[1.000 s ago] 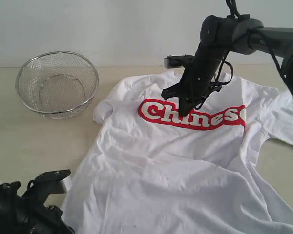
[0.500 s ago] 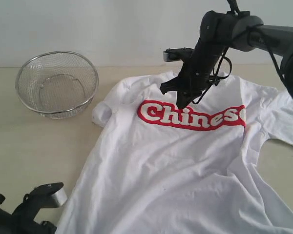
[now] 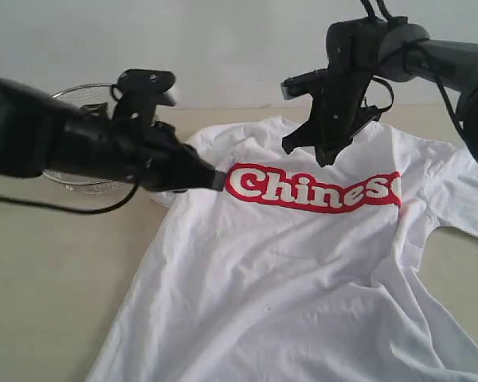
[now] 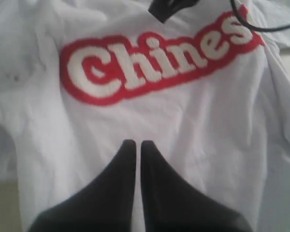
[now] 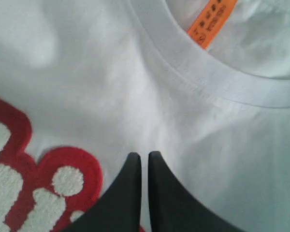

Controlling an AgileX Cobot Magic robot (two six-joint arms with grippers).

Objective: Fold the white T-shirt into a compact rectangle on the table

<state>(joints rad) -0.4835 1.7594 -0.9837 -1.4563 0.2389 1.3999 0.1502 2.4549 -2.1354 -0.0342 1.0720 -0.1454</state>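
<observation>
You had one white T-shirt (image 3: 287, 270) spread on the tabletop (image 3: 48, 263), chest side up, plus one wire basket (image 3: 84, 87) and two sets of fingers. Your left fingers (image 3: 219, 179) were pinched shut, holding nothing, near the C end of the red lettering (image 3: 312, 189). Your right fingers (image 3: 327, 157) were also shut and empty, hovering between that lettering and the collar (image 5: 183, 63).

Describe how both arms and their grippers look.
Both arms are matte black with rounded, tubular links. The left arm has a thin black cable running from it. The right arm has black cables looped at its wrist and a small pale grey block. The left gripper and right gripper each have two smooth black fingers tapering to narrow tips. No markings show.
</observation>
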